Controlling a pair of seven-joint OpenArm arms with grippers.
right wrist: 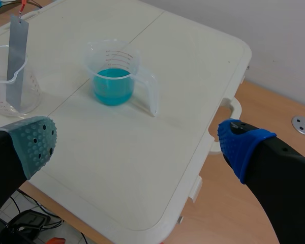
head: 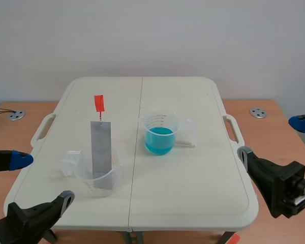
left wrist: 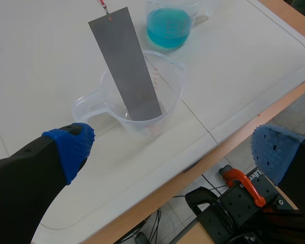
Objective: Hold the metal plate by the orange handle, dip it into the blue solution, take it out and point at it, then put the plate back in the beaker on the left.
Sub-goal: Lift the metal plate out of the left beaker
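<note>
A grey metal plate (head: 100,150) leans upright in a clear empty beaker (head: 97,178) on the table's left half. A small orange handle (head: 99,103) sticks up from the plate's top. A second clear beaker (head: 160,134) with blue solution stands near the table's middle. My left gripper (head: 43,183) is open at the front left, just short of the empty beaker (left wrist: 142,124) and the plate (left wrist: 124,63). My right gripper (head: 274,138) is open off the table's right edge, well away from the blue beaker (right wrist: 113,84). Neither gripper holds anything.
The white folding table (head: 193,193) rests on a wooden desk. Round metal discs (head: 257,112) (head: 16,115) lie on the desk at either side. An orange clamp (left wrist: 241,183) sits below the table's front edge.
</note>
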